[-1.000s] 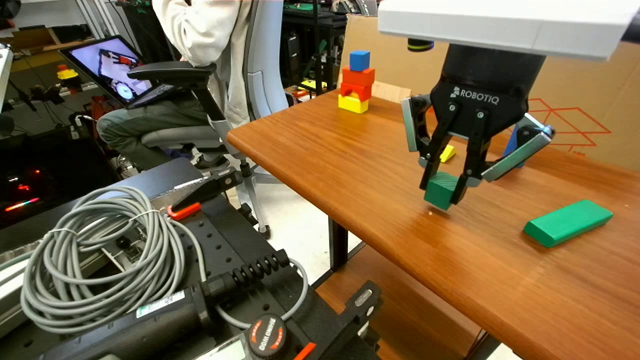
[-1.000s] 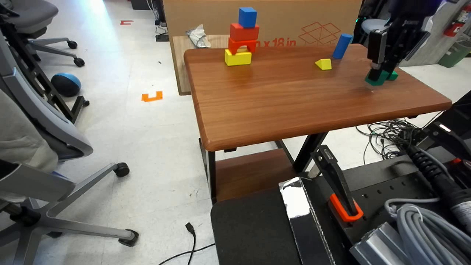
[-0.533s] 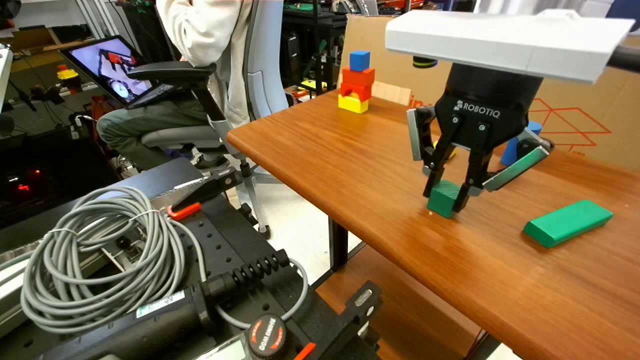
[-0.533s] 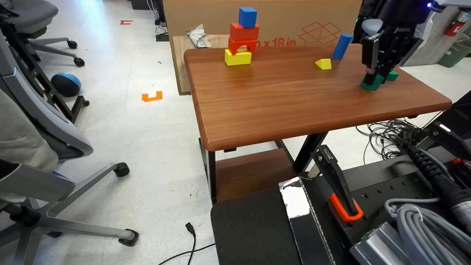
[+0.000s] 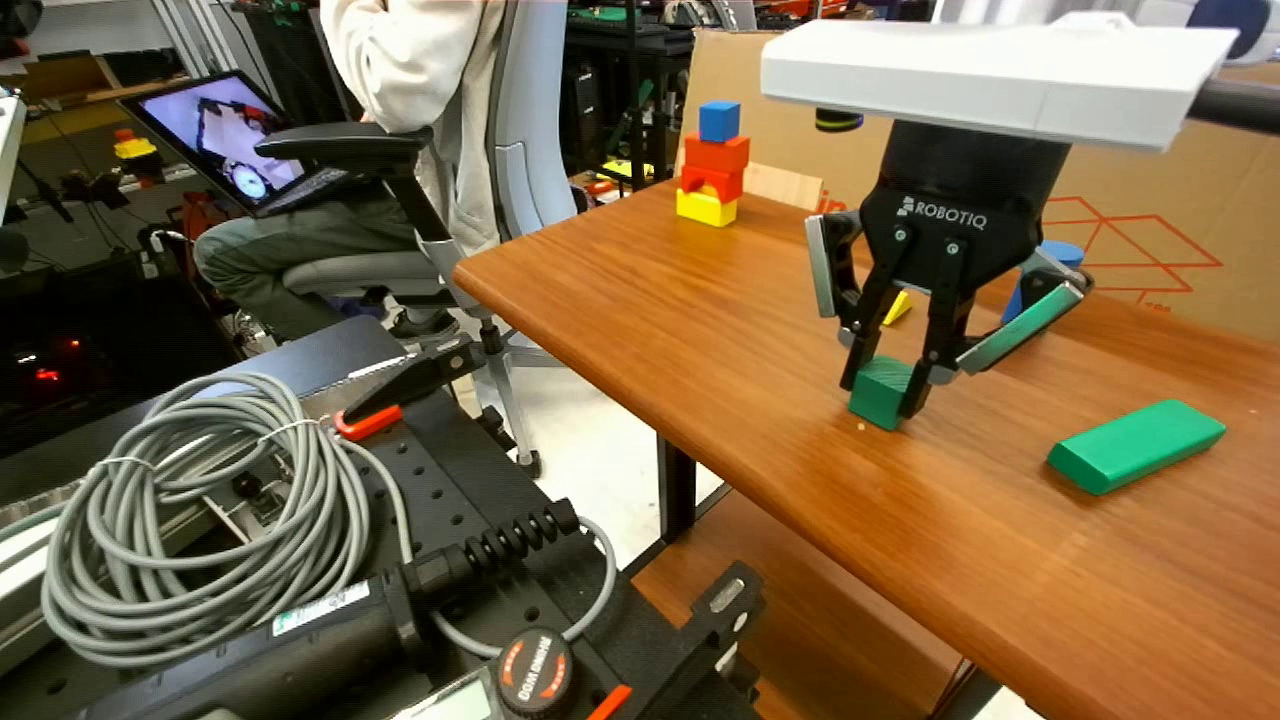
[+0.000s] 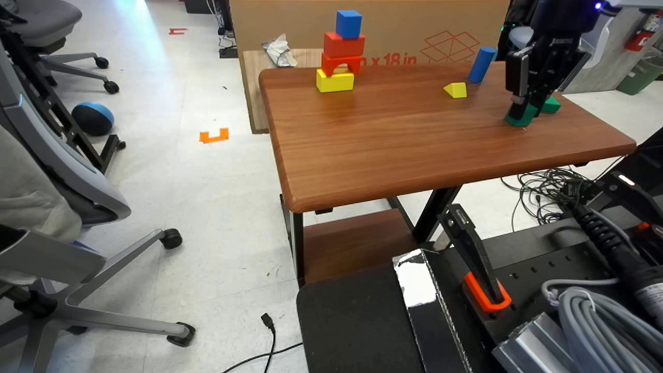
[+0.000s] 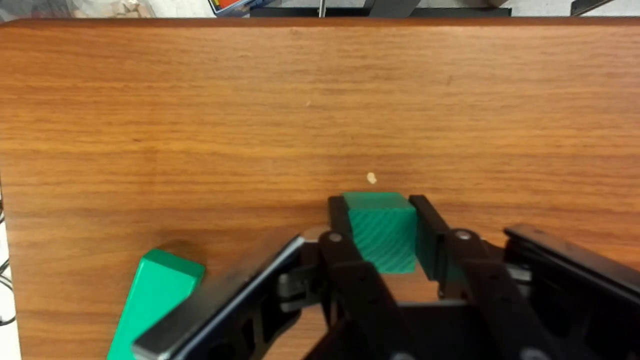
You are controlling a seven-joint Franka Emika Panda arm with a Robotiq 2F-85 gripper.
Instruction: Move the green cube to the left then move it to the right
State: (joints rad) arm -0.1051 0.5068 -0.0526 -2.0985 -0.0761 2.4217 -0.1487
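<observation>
Clear plastic bag (image 7: 92,7): past the near long edge of the desk (image 6: 393,145), cut off by the frame, with pale pieces inside.
Cardboard (image 6: 290,26): upright past the far long edge; cannot tell whether box or panel.
Desk sides: as seen in both exterior views.
Near long edge: separated from the green cube (image 7: 382,240) by a strip of desk bearing a pale speck (image 7: 371,178).
Left short edge: well apart from the green cube, across a broad stretch of desk.
Far left corner: near a stack (image 5: 713,155): yellow rectangular block (image 6: 335,83), red arch (image 6: 340,59), red rectangular block (image 6: 344,45), blue cube (image 6: 348,24), bottom to top.
Far long edge: near a standing blue cylinder (image 6: 481,65), with a yellow triangular block (image 6: 457,90) near, toward the stack.
Right short edge: closer to the flat green block (image 5: 1137,447) than to the green cube.
Green cube: toward the right end, just beside the speck; cannot tell whether touching the desk.
Robotiq gripper (image 5: 880,397): below a white housing (image 5: 1000,80), with fingers (image 7: 427,227) pointing down; clenched on the green cube from two opposite sides.
</observation>
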